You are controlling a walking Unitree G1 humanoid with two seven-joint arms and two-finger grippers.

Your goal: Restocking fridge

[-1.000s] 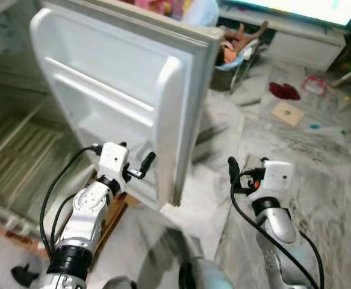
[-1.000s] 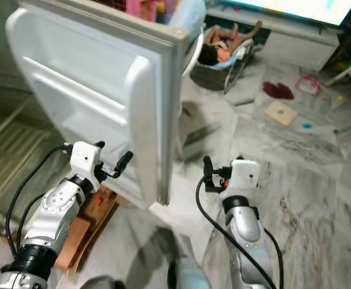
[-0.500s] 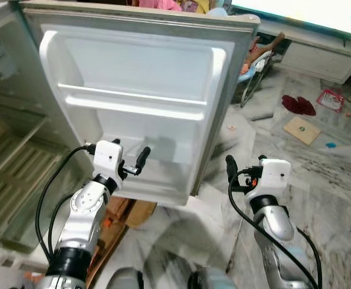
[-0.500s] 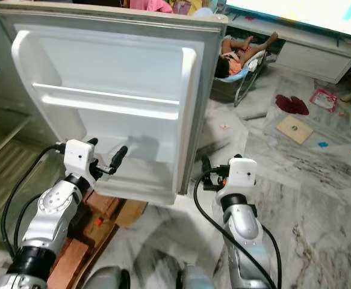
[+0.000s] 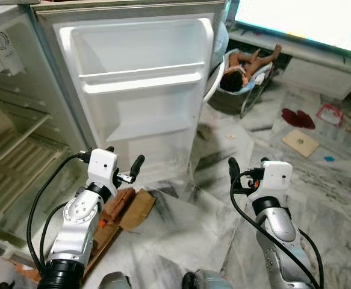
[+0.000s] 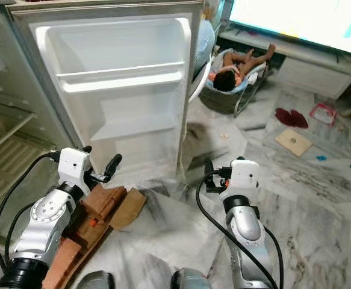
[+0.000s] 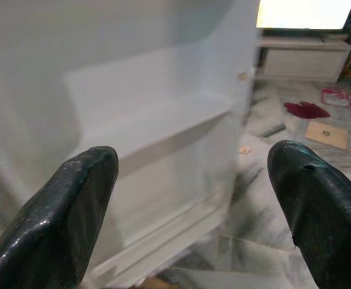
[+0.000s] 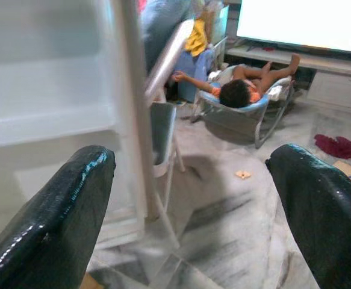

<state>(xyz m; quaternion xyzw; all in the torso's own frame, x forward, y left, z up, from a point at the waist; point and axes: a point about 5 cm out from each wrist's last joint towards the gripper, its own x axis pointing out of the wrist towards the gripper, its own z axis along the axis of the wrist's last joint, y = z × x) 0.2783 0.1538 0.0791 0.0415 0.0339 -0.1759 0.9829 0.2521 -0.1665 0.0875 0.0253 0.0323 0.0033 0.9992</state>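
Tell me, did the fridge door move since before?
Yes. The fridge door has swung wider open. Earlier it stood at an angle, the bouncer showing beside it; now its inner shelves face the camera and it sits nearer the fridge body.

White fridge door (image 5: 140, 90) swung wide open, 2 bare shelves; fridge body (image 5: 9, 138) at left, racks bare.

The fridge body (image 5: 12, 138) is cut off at the picture's left edge; the door shelves (image 7: 157, 126) look blurred.
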